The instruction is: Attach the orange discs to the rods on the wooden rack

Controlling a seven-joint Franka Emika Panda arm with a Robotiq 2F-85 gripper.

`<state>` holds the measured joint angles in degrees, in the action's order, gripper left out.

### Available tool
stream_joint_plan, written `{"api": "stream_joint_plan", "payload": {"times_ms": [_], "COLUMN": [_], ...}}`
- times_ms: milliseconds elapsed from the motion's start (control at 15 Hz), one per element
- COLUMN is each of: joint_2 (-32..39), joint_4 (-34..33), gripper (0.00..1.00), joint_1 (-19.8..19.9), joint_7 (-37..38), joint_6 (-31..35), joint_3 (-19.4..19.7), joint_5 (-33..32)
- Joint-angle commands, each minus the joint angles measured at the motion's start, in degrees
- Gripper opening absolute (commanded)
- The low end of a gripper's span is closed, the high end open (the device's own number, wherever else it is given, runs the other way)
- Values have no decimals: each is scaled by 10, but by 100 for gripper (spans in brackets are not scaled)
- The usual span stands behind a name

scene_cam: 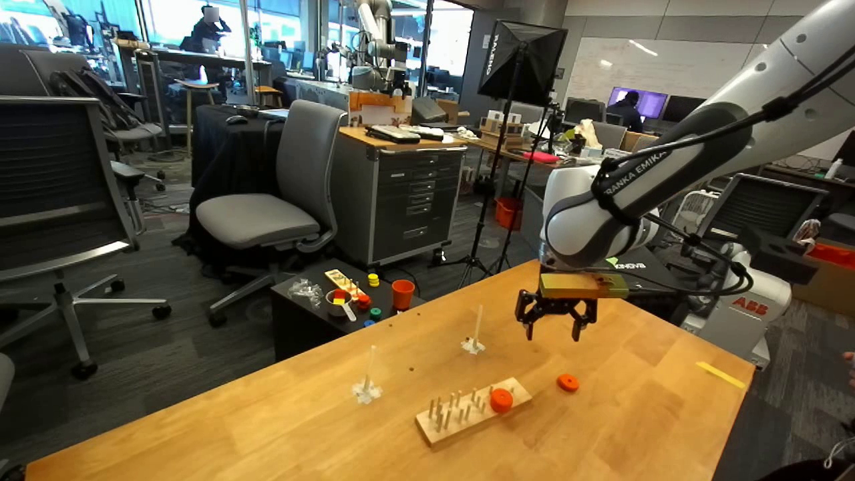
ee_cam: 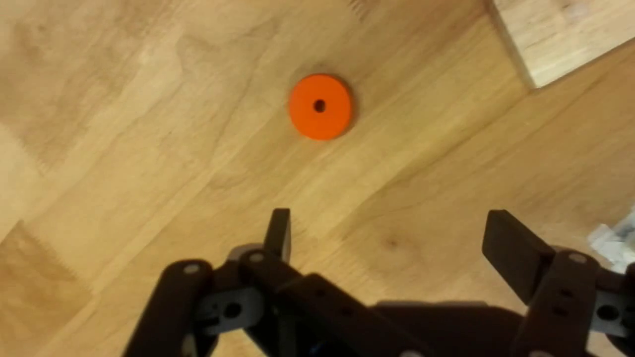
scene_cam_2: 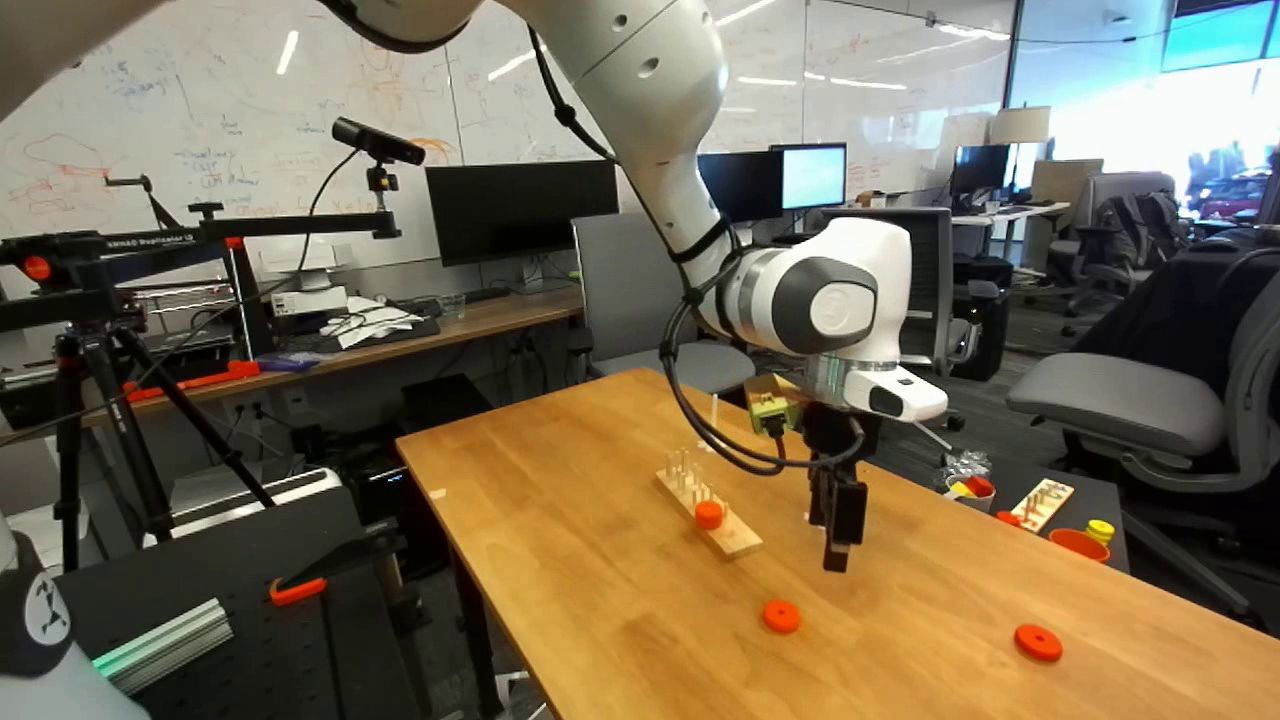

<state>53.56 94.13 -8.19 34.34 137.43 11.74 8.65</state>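
“Wooden table (scene_cam: 641,414) under the arm (scene_cam_2: 665,170), whiteboard (scene_cam_2: 220,130) away behind it. How does your gripper (scene_cam: 553,334) stand?”

“I have it hanging above the wood, fingers (ee_cam: 516,253) spread wide, nothing between them. Its base runs off the bottom of my wrist view, and in an exterior view I get the fingers (scene_cam_2: 848,515) nearly edge-on, one covering much of the other.”

“And the closest disc?”

“One loose orange disc (ee_cam: 320,121) lies flat, below the fingers and ahead of them in my wrist view, outside the gap. I can see its centre hole plainly. Right of the fingers, a pale patch (ee_cam: 615,245) is clipped by the view's edge; I can't make out what it is.”

“Past that?”

“Ahead of the fingers, off to the right, only a corner of the wooden rack (ee_cam: 565,49) makes my wrist view. In both exterior views I get its whole length, rods (scene_cam: 439,421) upright, with an orange piece (scene_cam: 501,401) toward the end nearer the gripper. Whether that's one thick disc or a stack, I can't tell.”

“Anything farther out?”

“In an exterior view, another orange disc (scene_cam_2: 1038,642) lies on the table, across the gripper from the rack and apart from both.”
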Motion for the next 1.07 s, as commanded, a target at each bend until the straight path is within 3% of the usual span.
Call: {"api": "stream_joint_plan", "payload": {"times_ms": [0,1000], "joint_2": [-1,26], "joint_4": [19,35], "gripper": [100,100], "joint_1": [24,65], "joint_7": [9,1], "joint_6": [-4,-2], "joint_3": [-12,-46], "joint_5": [5,61]}}
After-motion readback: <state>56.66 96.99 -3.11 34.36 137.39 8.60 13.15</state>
